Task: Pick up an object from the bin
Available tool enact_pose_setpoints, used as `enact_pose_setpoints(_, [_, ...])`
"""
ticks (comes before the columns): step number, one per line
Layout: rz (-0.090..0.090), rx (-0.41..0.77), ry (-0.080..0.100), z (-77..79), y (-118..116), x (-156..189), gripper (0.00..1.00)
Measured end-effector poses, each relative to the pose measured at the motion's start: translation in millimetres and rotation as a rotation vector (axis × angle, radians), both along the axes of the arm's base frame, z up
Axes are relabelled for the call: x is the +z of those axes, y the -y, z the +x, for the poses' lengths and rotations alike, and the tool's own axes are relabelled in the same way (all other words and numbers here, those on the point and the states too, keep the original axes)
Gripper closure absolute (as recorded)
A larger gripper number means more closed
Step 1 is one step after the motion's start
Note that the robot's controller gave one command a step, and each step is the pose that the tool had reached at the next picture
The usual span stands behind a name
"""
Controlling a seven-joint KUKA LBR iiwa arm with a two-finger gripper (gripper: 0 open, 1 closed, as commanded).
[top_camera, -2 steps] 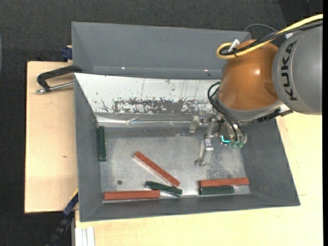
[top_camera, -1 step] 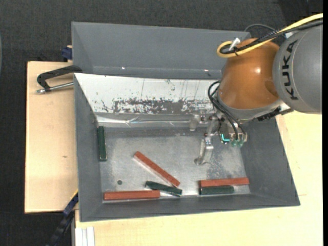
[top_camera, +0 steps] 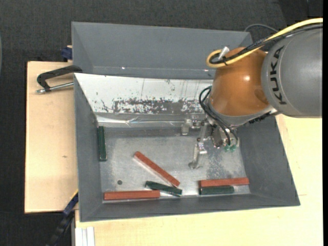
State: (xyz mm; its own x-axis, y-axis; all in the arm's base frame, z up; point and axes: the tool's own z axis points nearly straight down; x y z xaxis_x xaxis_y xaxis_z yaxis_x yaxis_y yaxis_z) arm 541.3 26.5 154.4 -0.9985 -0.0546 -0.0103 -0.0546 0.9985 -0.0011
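a: nearest to the gripper (top_camera: pixel 197 158)?

b: a pair of flat bars down by the front wall, right side of the bin (top_camera: pixel 84 137). right red bar (top_camera: pixel 224 181) lying parallel to that wall, with the right green bar (top_camera: pixel 216 190), dark and a bit shorter, touching its front edge. both just in front of the gripper and slightly to the right, apart from it.

a: gripped, either of them?

b: no. no bar seen in the gripper. poised over bare, speckled floor in the right middle of the bin. how far open: cannot tell, too cluttered with wrist parts and cables there.

a: and on the other side?

b: slanted red bar (top_camera: pixel 156 169), near the floor's middle, running from upper left down to lower right, to the left of the gripper and clear of it. beyond its lower end, a short green bar (top_camera: pixel 163 188), tilted a little, then a long red bar (top_camera: pixel 131 195) flat along the front wall, end to end with the green one or nearly so.

a: further out?

b: left green bar (top_camera: pixel 100 143) lying along the foot of the left wall, well apart from the rest. small dark speck (top_camera: pixel 119 183) on the floor above the long red bar. over the right of the bin, the orange cover (top_camera: pixel 241 83) on the wrist, a yellow cable (top_camera: pixel 266 37) looped over it, and the grey arm (top_camera: pixel 302 70) coming in from the right.
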Motion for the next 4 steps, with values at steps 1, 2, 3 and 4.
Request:
enact_pose_setpoints(1, [0.002,0.010,-0.014,-22.5,-11.1,-31.9,0.00])
enact_pose_setpoints(2, [0.003,-0.270,-0.010,-23.2,-17.9,-46.3,0.00])
enact_pose_setpoints(3, [0.003,-0.141,-0.007,-26.8,-64.5,-39.3,0.00])
enact_pose_setpoints(4, [0.005,-0.190,-0.010,-40.1,-71.4,-44.5,0.00])
